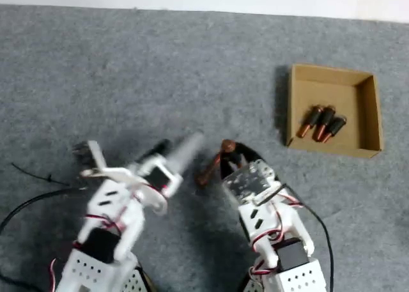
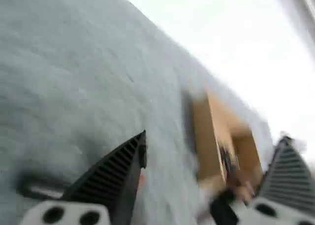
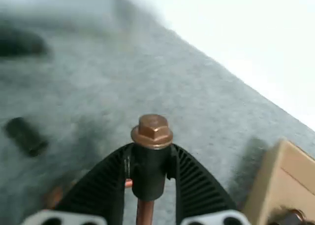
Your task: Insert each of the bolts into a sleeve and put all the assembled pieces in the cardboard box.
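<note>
One sleeve (image 3: 149, 180) with bolt (image 3: 151, 130) sits clamped in my right gripper (image 3: 149, 153); left gripper (image 2: 213, 136), at nine o'clock, gapes empty.

Overhead view; low wrist views, both toward cardboard box (image 1: 323, 94)

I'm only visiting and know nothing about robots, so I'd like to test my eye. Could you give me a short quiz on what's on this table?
1. True or false: the cardboard box is empty.
2. How many assembled pieces lie in the box? A) one B) three C) five
3. Fill in the blank: the right hand is clamped on a black ____ with a copper bolt through it.

Key: 1 false; 2 B; 3 sleeve.
</note>
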Controlling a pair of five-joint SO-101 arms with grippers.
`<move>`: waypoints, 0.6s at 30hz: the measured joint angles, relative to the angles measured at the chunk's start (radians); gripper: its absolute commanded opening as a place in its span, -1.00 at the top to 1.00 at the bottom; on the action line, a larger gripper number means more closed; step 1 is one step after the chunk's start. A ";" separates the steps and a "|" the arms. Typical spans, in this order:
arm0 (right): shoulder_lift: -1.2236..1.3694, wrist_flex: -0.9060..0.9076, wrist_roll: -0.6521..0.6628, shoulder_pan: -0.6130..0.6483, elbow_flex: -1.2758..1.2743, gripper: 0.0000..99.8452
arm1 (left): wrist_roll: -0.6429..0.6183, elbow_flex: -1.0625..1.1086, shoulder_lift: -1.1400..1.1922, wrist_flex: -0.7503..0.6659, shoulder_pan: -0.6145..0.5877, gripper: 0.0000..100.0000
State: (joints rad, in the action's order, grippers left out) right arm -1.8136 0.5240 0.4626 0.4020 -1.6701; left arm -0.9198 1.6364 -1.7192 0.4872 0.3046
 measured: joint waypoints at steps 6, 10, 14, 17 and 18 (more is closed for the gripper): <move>0.000 -0.084 -0.124 -0.175 0.000 0.99 | -0.055 -0.005 0.000 0.000 -0.164 0.78; 0.003 -0.100 -0.238 -0.345 0.000 0.99 | -0.049 -0.005 0.000 0.000 -0.176 0.99; 0.009 -0.100 -0.265 -0.420 0.000 0.99 | 0.018 -0.005 0.000 -0.002 -0.173 0.99; 0.068 -0.100 -0.269 -0.428 -0.002 0.99 | 0.031 0.023 0.000 -0.043 -0.173 0.99; 0.104 -0.100 -0.269 -0.431 0.008 0.99 | 0.034 0.035 0.000 -0.060 -0.173 0.99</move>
State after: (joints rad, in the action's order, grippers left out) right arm -1.7093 0.4242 0.1941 -0.0292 -1.6625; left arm -0.8861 1.6717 -1.7192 0.4273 0.1312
